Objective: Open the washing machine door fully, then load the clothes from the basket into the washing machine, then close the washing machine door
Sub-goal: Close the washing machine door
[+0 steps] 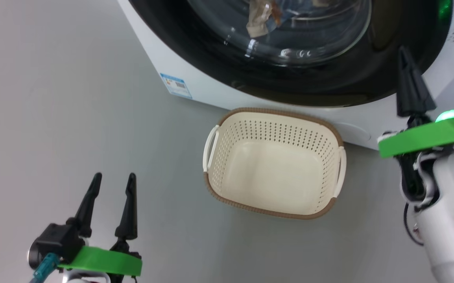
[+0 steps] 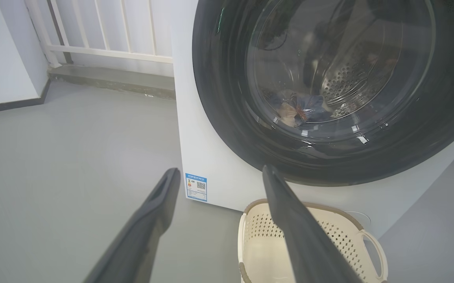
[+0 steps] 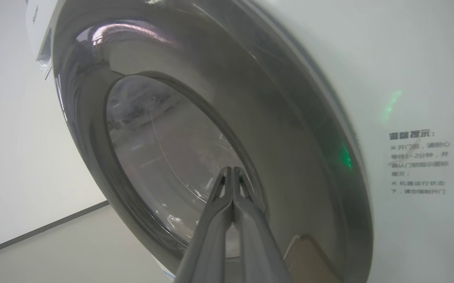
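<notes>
With clothes (image 2: 301,110) behind the shut-looking washing machine door (image 1: 329,85), basket (image 1: 274,129) empty on the floor (image 1: 73,118), left pincer (image 1: 115,177) wide, right pincer (image 1: 405,53) pinched empty near its glossy rim: risk of sliding off, leaving door unlatched.

Bright even light, soft shadows, glare on washing machine door (image 1: 290,53)

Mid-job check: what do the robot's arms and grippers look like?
The left gripper and right gripper each have two long tapering black fingers above a bright green bracket. A teal plug sits beside the left's black base; the right has a glowing green light, white forearm and black cable.
</notes>
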{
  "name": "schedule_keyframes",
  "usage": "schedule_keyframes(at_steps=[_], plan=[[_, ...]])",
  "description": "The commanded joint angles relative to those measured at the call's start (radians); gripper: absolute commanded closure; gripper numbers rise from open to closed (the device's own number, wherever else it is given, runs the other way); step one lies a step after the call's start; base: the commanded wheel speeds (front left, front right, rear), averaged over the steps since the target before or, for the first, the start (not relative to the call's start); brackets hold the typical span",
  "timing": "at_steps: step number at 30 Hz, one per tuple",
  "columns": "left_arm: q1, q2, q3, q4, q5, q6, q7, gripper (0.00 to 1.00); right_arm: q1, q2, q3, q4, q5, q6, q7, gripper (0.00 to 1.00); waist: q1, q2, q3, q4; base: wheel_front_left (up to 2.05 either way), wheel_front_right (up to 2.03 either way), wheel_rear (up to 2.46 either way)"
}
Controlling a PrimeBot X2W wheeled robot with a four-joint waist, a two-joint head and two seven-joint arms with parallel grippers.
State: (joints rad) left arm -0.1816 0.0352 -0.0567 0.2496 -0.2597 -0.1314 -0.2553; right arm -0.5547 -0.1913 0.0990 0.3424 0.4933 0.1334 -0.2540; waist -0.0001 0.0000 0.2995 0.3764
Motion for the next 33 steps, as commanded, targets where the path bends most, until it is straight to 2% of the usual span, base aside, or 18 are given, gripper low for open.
schedule_keyframes(at_steps=[1,3,4,7,9,10,11,14,23,33], plan=[[0.009,0.015,0.038,-0.014,0.009,0.001,-0.006,0.0,0.019,0.014,0.026,-0.031,0.001,-0.003,-0.008,1.0,0.0001,0.0,-0.05,-0.038,0.0,0.0,0.0],[0.023,0.02,0.046,-0.009,0.019,0.001,-0.006,0.0,0.059,0.026,0.034,-0.037,0.002,-0.003,-0.008,1.0,0.0001,0.0,-0.079,-0.056,0.0,0.0,0.0],[0.03,0.025,0.05,-0.007,0.022,0.001,-0.006,0.0,0.078,0.032,0.036,-0.039,0.003,-0.003,-0.008,0.96,0.0001,0.0,-0.093,-0.066,0.0,0.0,0.0],[0.05,0.042,0.066,-0.003,0.024,0.001,-0.006,0.0,0.135,0.05,0.038,-0.042,0.0,-0.003,-0.008,0.64,0.0001,0.0,-0.133,-0.098,0.0,0.0,0.0],[0.063,0.053,0.074,-0.001,0.026,0.001,-0.006,0.0,0.17,0.058,0.036,-0.044,0.0,-0.003,-0.008,0.52,0.0001,0.0,-0.158,-0.12,0.0,0.0,0.0],[0.069,0.058,0.078,-0.001,0.025,0.001,-0.006,0.0,0.186,0.061,0.036,-0.045,0.0,-0.003,-0.008,0.4,0.0001,0.0,-0.169,-0.131,0.0,0.0,0.0],[0.076,0.063,0.081,0.001,0.026,0.001,-0.006,0.0,0.202,0.064,0.036,-0.046,0.0,-0.003,-0.008,0.22,0.0001,0.0,-0.18,-0.143,0.0,0.0,0.0],[0.092,0.077,0.09,0.008,0.027,0.001,-0.006,0.0,0.245,0.069,0.033,-0.052,-0.001,-0.003,-0.008,0.01,0.0001,0.0,-0.208,-0.178,0.0,0.0,0.0],[0.127,0.099,0.121,0.023,0.031,0.001,-0.006,0.0,0.343,0.069,0.02,-0.076,-0.004,-0.003,-0.008,0.0,0.0001,0.0,-0.267,-0.293,0.0,0.0,0.0],[0.139,0.106,0.159,0.044,0.032,0.001,-0.006,0.0,0.4,0.047,0.0,-0.091,-0.007,-0.003,-0.008,0.0,0.0001,0.0,-0.274,-0.413,0.0,0.0,0.0]])
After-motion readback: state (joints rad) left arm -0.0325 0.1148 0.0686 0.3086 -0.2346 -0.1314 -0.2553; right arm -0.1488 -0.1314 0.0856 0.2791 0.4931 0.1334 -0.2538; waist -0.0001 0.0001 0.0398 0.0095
